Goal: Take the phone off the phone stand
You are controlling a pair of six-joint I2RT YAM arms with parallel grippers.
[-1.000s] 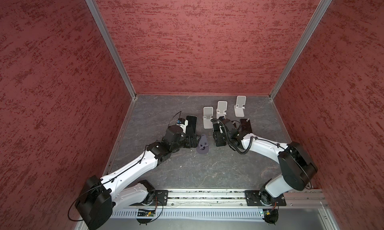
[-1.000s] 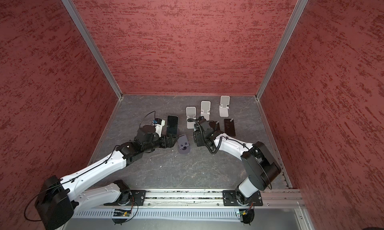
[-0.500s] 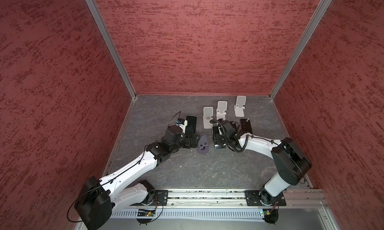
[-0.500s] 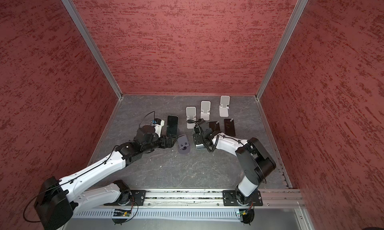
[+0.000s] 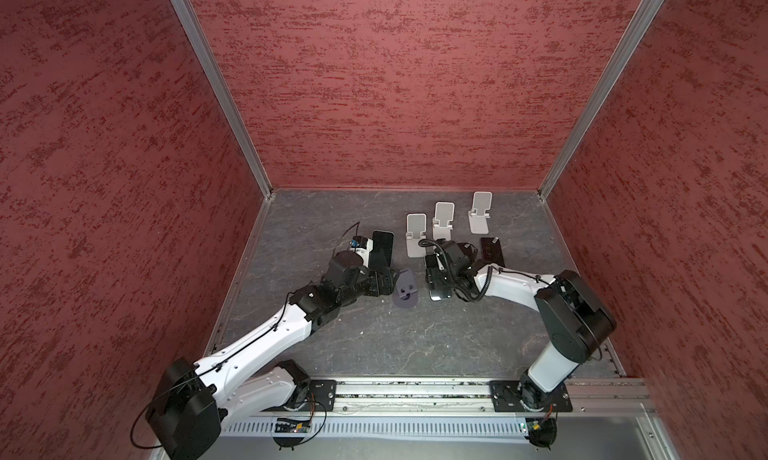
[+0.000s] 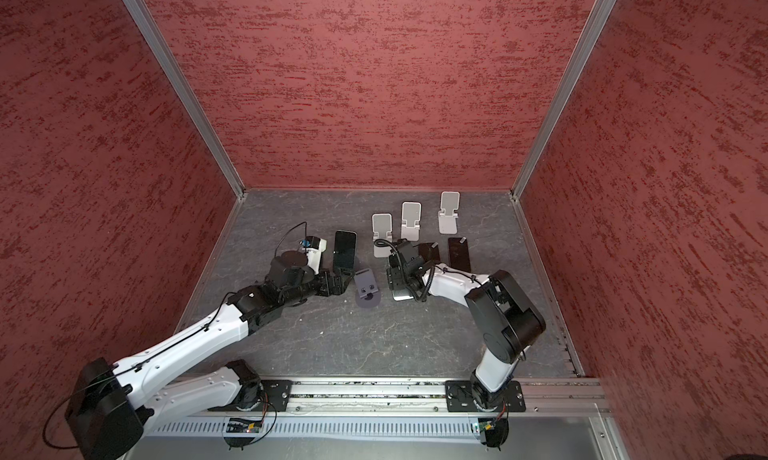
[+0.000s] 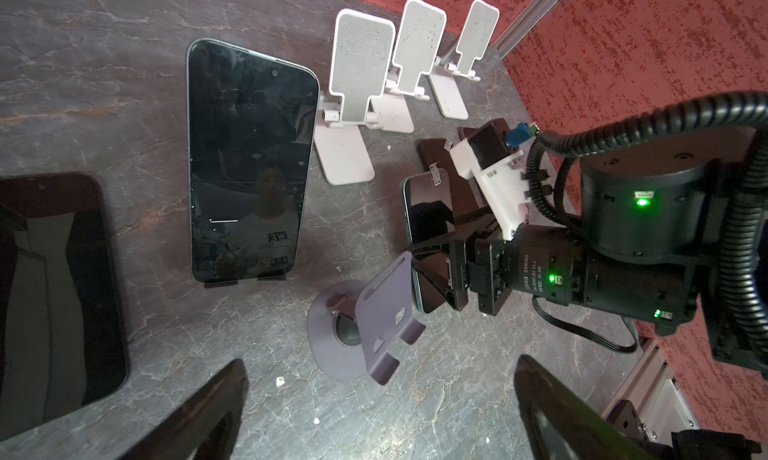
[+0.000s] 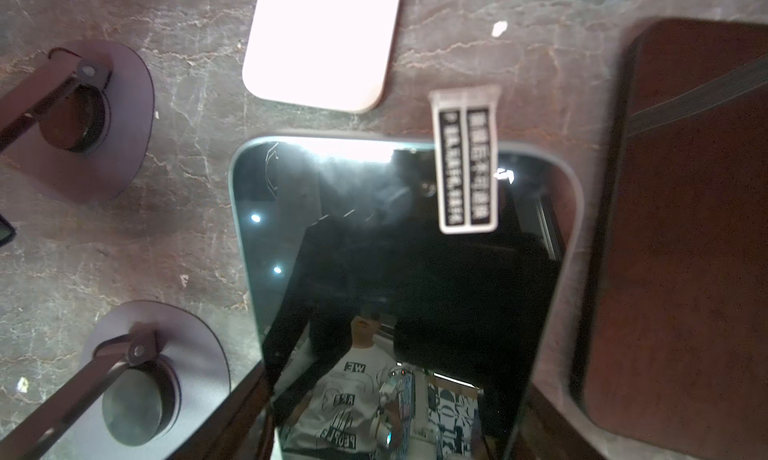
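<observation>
The purple phone stand (image 5: 405, 291) (image 6: 367, 291) (image 7: 332, 354) stands empty mid-table. Just right of it, my right gripper (image 5: 434, 279) (image 6: 395, 279) (image 8: 392, 395) is shut on the side edges of a black phone (image 5: 441, 292) (image 6: 402, 294) (image 7: 428, 212) (image 8: 374, 250) with a label tab at its far end. The phone is off the stand, low over the table. My left gripper (image 5: 392, 283) (image 6: 347, 283) (image 7: 380, 362) is open just left of the stand, with nothing between its fingers (image 7: 232, 395).
Another black phone (image 5: 382, 248) (image 7: 249, 158) stands propped on a second phone stand behind my left gripper. Dark phones (image 5: 492, 250) (image 8: 685, 229) lie right of my right wrist. Three white stands (image 5: 415, 239) (image 5: 442, 221) (image 5: 480, 212) line the back. Red walls enclose the table on three sides.
My right gripper has lowered the phone a little toward the table, and its elbow has swung left. The left arm has stayed put.
</observation>
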